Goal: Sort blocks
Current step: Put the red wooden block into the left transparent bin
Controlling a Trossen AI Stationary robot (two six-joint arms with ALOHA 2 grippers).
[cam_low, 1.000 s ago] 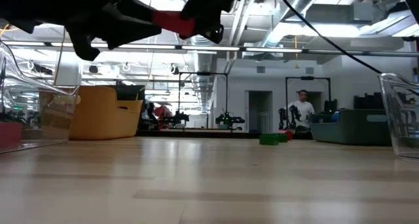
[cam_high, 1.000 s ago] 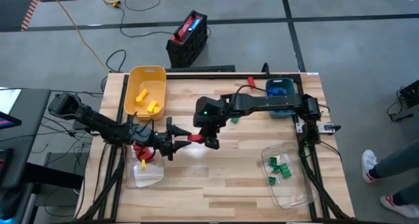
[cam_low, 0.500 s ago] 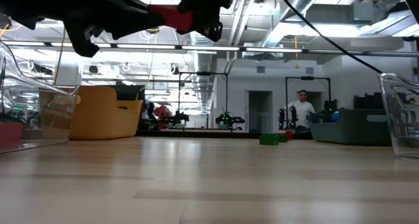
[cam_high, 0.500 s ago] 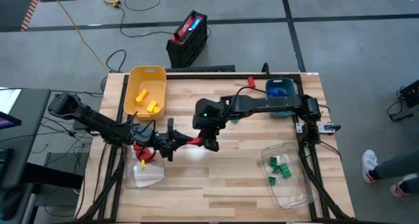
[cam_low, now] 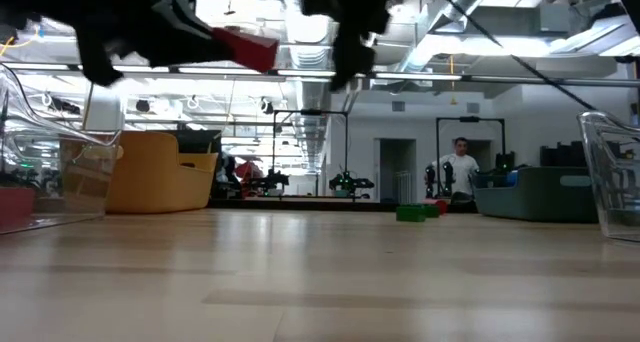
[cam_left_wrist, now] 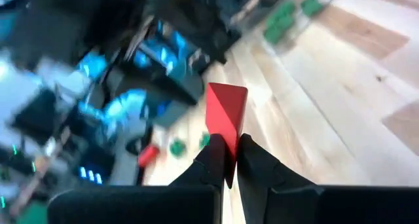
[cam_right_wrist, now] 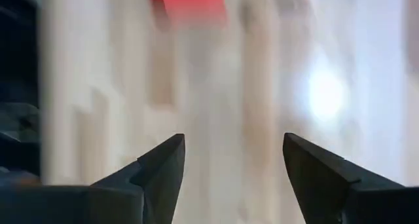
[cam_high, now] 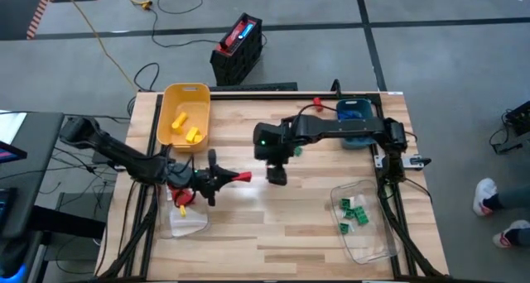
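A red block [cam_high: 241, 177] hangs in the air over the table's middle, with my left gripper [cam_high: 226, 179] shut on it; it also shows in the left wrist view [cam_left_wrist: 226, 112] and the low view [cam_low: 250, 50]. My right gripper [cam_high: 277, 174] stands open just to the block's right, with nothing between its fingers [cam_right_wrist: 163, 168]. Two green blocks [cam_high: 296, 152] lie on the table behind the right gripper. My left gripper pinches the red block between its two fingertips [cam_left_wrist: 216, 160] at the block's end nearer the arm [cam_left_wrist: 228, 152]. The fingers lie about level, coming from the table's left. The block sticks out past the fingertips toward the table's right, lifted clear of the table.
A yellow bin [cam_high: 168, 100] with yellow blocks stands at the far left, a teal bin [cam_high: 356, 109] at the far right. A clear bin [cam_high: 189, 225] with red blocks lies near left, another clear bin [cam_high: 373, 246] with green blocks near right. A person stands in the room beyond [cam_low: 461, 167].
My left gripper has shut on the red block, which my right gripper held. My right gripper has then opened, let the block go and drawn away toward the table's right edge. The left gripper has held the block at about the same spot.
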